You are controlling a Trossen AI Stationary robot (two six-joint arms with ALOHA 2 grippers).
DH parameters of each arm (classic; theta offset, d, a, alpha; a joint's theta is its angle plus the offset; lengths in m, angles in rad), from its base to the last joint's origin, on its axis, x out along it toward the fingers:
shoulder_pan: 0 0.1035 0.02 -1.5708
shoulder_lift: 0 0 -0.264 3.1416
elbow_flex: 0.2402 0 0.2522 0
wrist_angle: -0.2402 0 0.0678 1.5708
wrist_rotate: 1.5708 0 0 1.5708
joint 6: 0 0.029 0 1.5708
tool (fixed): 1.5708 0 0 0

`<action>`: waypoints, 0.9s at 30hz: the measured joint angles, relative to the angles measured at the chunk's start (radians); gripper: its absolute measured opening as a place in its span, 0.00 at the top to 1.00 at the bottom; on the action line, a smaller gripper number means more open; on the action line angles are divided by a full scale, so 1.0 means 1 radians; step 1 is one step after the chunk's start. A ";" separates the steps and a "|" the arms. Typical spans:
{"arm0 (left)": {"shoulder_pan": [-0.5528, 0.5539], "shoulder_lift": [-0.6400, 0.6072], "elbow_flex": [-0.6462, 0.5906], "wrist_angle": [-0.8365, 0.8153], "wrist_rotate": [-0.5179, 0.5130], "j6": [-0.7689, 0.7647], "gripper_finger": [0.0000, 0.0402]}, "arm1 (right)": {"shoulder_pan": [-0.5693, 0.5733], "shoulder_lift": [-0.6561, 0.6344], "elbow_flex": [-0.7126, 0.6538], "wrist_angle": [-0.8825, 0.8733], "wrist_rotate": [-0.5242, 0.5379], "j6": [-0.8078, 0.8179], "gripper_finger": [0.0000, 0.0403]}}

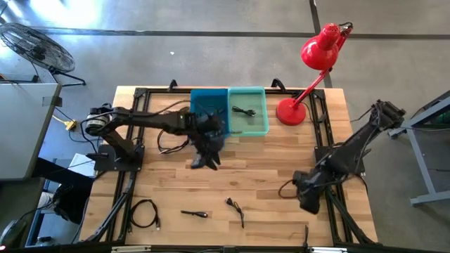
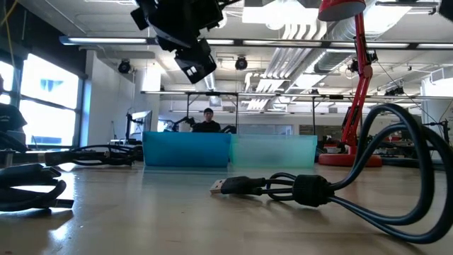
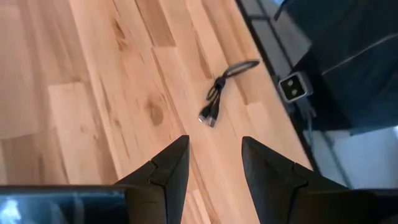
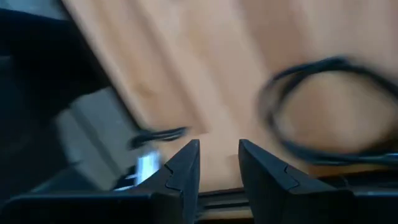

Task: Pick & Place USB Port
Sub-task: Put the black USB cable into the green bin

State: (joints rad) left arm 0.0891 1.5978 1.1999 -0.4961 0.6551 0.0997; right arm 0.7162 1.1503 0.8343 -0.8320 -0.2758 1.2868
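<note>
left gripper (image 1: 205, 159) just before blue bin (image 1: 209, 105), jaws apart, empty | USB cable (image 1: 235, 209) on worktop, well apart from bin | risk: thin plug slipping out | right gripper (image 1: 309, 200) moving, jaws apart

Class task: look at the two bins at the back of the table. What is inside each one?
The teal bin holds one small black cable. The blue bin shows nothing in its visible part, but the left gripper and its arm cover the near part, so that stays unknown.

Your left tool (image 1: 204, 160) hangs parted and empty over the bench's middle; your right tool (image 1: 308, 202) moves parted near its right edge.
</note>
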 joint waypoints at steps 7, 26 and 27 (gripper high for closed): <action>-0.092 0.000 0.000 0.000 -0.129 -0.002 0.64 | 0.155 0.000 -0.012 0.323 -0.006 0.269 0.74; -0.158 0.000 0.000 -0.109 -0.109 0.006 0.64 | 0.340 0.024 0.229 0.732 0.663 0.126 0.81; -0.169 0.000 0.000 -0.115 -0.109 0.014 0.64 | 0.340 0.036 0.286 0.733 0.689 0.052 0.83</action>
State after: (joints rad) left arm -0.0796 1.5978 1.1999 -0.6111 0.5465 0.1136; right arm 1.0557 1.1861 1.1206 -0.0995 0.4127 1.3391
